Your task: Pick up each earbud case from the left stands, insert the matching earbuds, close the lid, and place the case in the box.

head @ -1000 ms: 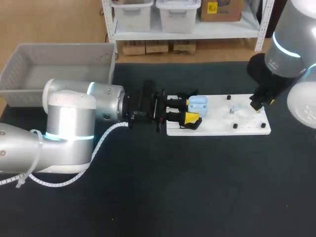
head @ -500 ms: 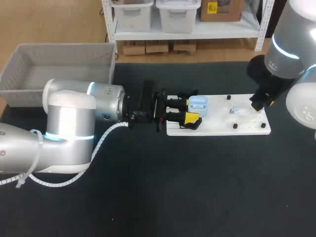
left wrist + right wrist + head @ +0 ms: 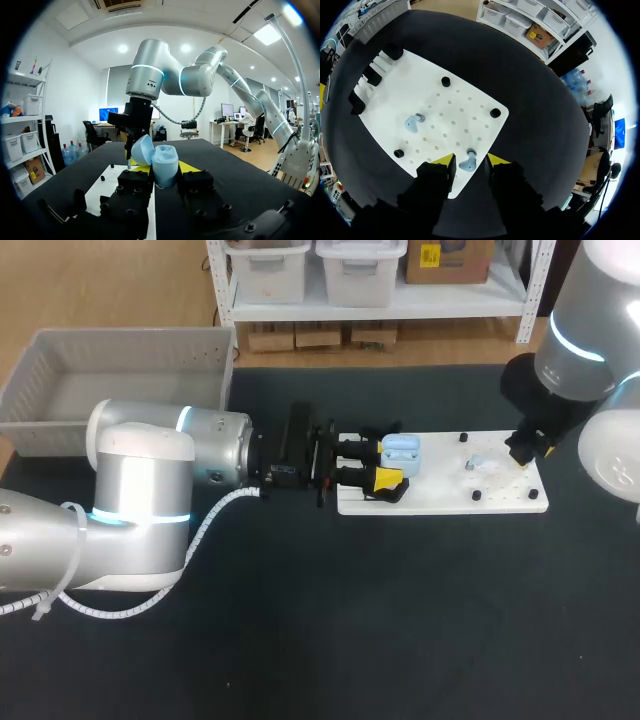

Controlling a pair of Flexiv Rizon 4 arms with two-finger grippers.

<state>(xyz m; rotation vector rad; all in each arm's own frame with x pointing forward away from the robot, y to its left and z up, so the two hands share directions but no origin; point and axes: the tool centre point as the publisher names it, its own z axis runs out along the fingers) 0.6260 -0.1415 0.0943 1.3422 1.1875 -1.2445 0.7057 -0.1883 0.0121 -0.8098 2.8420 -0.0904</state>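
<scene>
Pale-blue plastic marked the task's thing: the earbud case [image 3: 164, 166] sat clamped between the two yellow-tipped fingers of the left gripper [image 3: 161, 174], which had closed on it from both sides. The case was at the left end of the white board [image 3: 440, 500], just over the black stands [image 3: 370, 75]. Its lid stood tipped back and its hollows faced up and outward, away from the wrist. I judged that this pose was meant to offer the open case as a steady socket for the other arm to load. The left arm lay low and level along the table, which suited holding rather than carrying. At the board's far right edge the right gripper [image 3: 470, 161] pointed straight down with its fingers parted. They straddled a small blue earbud [image 3: 466, 163] without visibly pressing it, so it had hold of nothing. That stance looked like the line-up for a pinch from above. A second earbud [image 3: 412, 122] lay nearer the board's middle, among the black pegs [image 3: 445, 81] and well apart from the first. Both buds would have needed the trip across the board to the waiting case. The grey box [image 3: 120, 340] stood at the table's far left corner, behind the left arm, with no case to be seen in it. Against the pictures from a second and half a second before, hardly anything differed. The case, the left arm and the loose earbud were where they had been, and the right wrist showed at most a slight shift over its earbud.
</scene>
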